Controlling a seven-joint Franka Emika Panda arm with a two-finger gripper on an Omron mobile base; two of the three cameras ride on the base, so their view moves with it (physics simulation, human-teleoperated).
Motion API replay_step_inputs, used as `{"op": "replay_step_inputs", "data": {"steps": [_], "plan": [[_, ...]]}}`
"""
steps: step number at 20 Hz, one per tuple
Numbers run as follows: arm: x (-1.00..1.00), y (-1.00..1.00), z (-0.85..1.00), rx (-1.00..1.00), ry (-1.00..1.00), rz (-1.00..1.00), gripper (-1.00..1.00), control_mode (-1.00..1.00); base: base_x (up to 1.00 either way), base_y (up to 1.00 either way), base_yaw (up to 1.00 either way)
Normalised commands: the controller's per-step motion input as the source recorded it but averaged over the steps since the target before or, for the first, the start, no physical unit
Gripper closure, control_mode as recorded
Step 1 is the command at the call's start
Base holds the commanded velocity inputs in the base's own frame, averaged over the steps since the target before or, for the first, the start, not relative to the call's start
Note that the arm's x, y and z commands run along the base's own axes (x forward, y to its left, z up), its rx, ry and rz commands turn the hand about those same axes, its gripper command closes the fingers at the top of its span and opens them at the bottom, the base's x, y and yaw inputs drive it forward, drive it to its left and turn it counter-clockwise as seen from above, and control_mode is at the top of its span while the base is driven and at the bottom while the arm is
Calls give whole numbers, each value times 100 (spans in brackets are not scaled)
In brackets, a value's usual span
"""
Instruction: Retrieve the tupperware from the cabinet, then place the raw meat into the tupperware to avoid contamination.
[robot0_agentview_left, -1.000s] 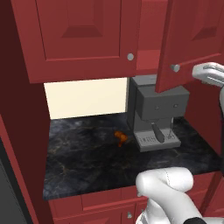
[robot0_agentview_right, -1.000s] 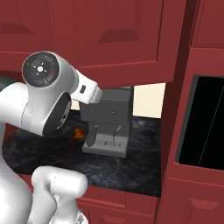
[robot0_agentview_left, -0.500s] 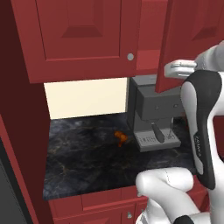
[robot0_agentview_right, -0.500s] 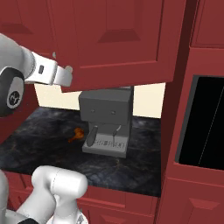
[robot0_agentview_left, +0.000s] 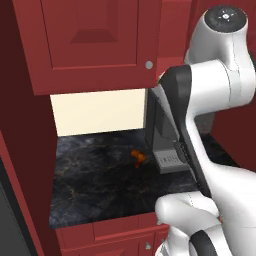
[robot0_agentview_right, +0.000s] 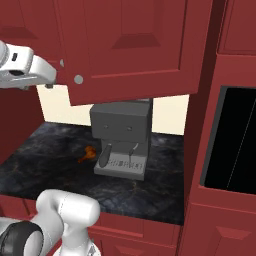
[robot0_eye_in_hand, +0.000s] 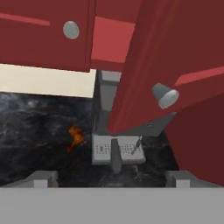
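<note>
The cabinet's (robot0_eye_in_hand: 43, 39) right door (robot0_agentview_right: 130, 45) stands swung open, its silver knob (robot0_eye_in_hand: 165, 95) just ahead of my gripper (robot0_eye_in_hand: 111, 180). Both fingertips (robot0_eye_in_hand: 43, 178) are spread wide with nothing between them, so the gripper is open. From the right base view the gripper (robot0_agentview_right: 50, 82) hangs left of that knob (robot0_agentview_right: 78, 79), apart from it. A strip of red shelf (robot0_eye_in_hand: 111, 41) shows through the gap. The tupperware is hidden. The raw meat (robot0_agentview_left: 137, 157) (robot0_agentview_right: 89, 153) (robot0_eye_in_hand: 75, 136), a small orange-brown lump, lies on the dark counter (robot0_agentview_left: 95, 180) left of the grey machine.
A dark grey coffee machine (robot0_agentview_right: 122, 137) stands on the counter under the open door. The left cabinet door (robot0_agentview_left: 95, 40) is closed. A black oven front (robot0_agentview_right: 235, 145) sits in the tall red unit to the right. My white arm (robot0_agentview_left: 210, 100) hides the right of the left base view.
The gripper has moved further left, away from the right door's knob. The arm has swung up and back across the left base view.
</note>
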Motion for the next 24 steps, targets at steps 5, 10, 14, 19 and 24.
{"op": "replay_step_inputs", "data": {"steps": [5,10,14,19,24], "plan": [[52,15,-6,-21,21,13,-100,-100,0,0,0],[44,15,0,-28,16,13,-100,-100,0,0,0],[31,18,0,-29,10,13,-100,-100,0,0,0],[39,3,0,-21,13,10,-100,-100,0,0,0],[41,-8,-3,-13,14,5,-100,-100,0,0,0]]}}
